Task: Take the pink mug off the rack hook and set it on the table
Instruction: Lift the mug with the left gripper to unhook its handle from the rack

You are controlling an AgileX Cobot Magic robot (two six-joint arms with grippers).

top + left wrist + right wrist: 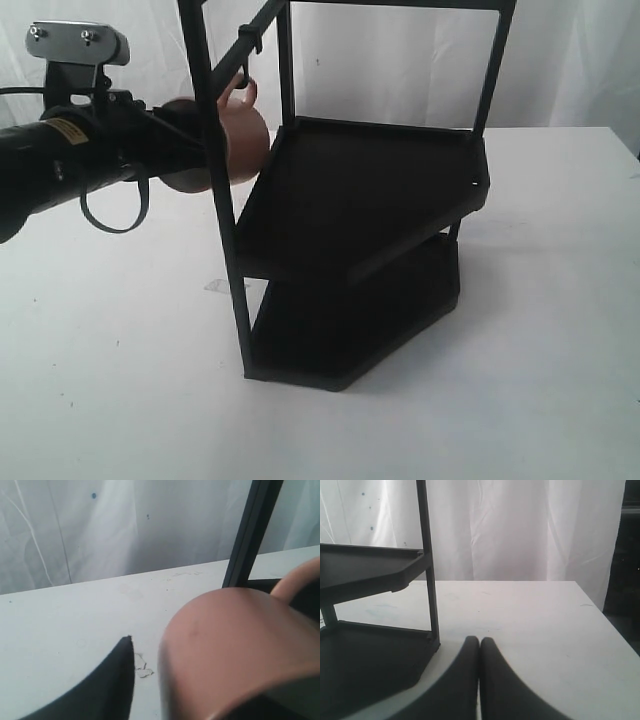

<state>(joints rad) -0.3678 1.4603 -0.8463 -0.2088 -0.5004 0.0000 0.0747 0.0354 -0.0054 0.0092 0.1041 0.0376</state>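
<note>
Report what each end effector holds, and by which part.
Nothing. The right end effector is shut, empty. The left end effector reaches the pink mug, its visible finger not touching; the mug hangs by its handle on the rack hook.

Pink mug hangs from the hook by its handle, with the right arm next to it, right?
No: the mug hangs from the hook by its handle, but it is the left arm next to it, as the exterior view shows.

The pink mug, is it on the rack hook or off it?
On the hook. In the exterior view, the pink mug hangs by its handle from the rack hook, its body tilted above the table.
</note>
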